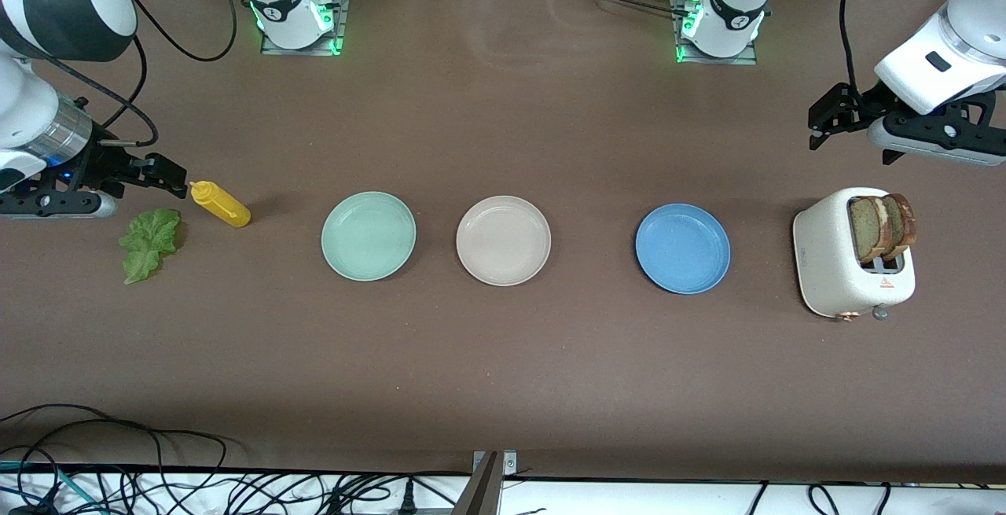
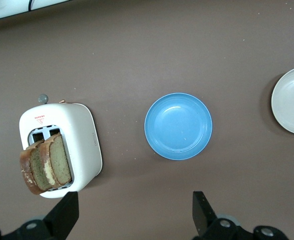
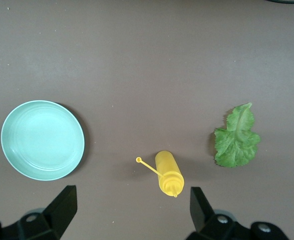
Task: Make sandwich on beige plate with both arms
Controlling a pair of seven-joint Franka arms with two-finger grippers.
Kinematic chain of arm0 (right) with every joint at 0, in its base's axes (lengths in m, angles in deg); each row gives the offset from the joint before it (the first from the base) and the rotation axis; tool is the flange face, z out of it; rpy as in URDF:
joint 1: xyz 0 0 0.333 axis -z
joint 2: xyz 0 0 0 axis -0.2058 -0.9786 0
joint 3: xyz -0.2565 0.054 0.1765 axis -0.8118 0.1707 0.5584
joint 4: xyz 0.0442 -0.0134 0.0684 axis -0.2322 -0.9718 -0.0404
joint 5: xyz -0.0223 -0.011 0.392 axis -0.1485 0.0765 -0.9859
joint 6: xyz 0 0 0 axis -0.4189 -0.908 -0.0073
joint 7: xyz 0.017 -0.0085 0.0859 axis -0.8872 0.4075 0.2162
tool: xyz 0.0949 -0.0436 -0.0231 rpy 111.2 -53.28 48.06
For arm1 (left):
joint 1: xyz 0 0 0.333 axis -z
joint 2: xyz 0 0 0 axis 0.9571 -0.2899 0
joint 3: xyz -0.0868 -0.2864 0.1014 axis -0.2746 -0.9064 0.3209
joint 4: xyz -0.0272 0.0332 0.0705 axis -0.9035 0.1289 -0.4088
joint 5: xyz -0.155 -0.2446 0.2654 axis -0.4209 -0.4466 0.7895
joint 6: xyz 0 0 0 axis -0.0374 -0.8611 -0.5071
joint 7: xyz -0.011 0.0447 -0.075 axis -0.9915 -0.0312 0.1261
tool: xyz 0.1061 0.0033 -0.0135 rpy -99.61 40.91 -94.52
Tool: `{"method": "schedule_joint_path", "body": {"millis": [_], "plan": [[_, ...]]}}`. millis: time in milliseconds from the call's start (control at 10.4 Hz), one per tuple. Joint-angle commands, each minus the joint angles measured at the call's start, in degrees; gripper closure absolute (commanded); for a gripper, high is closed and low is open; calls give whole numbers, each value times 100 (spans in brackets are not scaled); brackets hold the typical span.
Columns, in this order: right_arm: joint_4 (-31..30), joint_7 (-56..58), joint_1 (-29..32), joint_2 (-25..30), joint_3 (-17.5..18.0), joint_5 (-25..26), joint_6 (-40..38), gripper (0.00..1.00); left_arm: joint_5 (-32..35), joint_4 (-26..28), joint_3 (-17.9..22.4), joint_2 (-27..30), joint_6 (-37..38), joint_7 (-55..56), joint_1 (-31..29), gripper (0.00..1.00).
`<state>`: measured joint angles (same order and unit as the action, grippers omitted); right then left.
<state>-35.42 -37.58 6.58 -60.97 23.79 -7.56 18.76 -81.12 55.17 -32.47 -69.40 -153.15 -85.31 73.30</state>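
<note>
The beige plate (image 1: 503, 240) (image 2: 292, 100) lies bare in the middle of the table, between a mint-green plate and a blue one. Two tan-brown bread slices (image 1: 882, 228) (image 2: 44, 162) stand upright in a white toaster (image 1: 833, 263) (image 2: 84, 140) at the left arm's end. A ruffled green lettuce leaf (image 1: 149, 244) (image 3: 237, 137) lies flat on the table at the right arm's end. My left gripper (image 1: 821, 126) (image 2: 135, 212) hangs open and holds nothing, over bare table beside the toaster. My right gripper (image 1: 169, 177) (image 3: 131, 207) is also open with nothing in it, over the table by the mustard bottle's nozzle.
A yellow mustard bottle (image 1: 222, 204) (image 3: 168, 172) lies on its side between the lettuce and the mint-green plate (image 1: 368, 235) (image 3: 41, 140). The blue plate (image 1: 682, 248) (image 2: 178, 126) sits between the beige plate and the toaster. Cables run along the table edge nearest the front camera.
</note>
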Motion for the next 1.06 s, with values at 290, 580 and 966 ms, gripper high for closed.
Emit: {"method": "schedule_joint_path", "body": {"millis": [290, 580, 966], "plan": [[41, 75, 26, 8, 28, -85, -23, 0, -176, -8, 4, 102, 275, -132, -15, 0], [68, 92, 26, -9, 28, -59, -23, 0, -176, -69, 4, 76, 284, -80, -6, 0], [68, 101, 18, 0, 28, -32, -32, 0, -167, -113, 13, 76, 293, -97, -6, 0]]}}
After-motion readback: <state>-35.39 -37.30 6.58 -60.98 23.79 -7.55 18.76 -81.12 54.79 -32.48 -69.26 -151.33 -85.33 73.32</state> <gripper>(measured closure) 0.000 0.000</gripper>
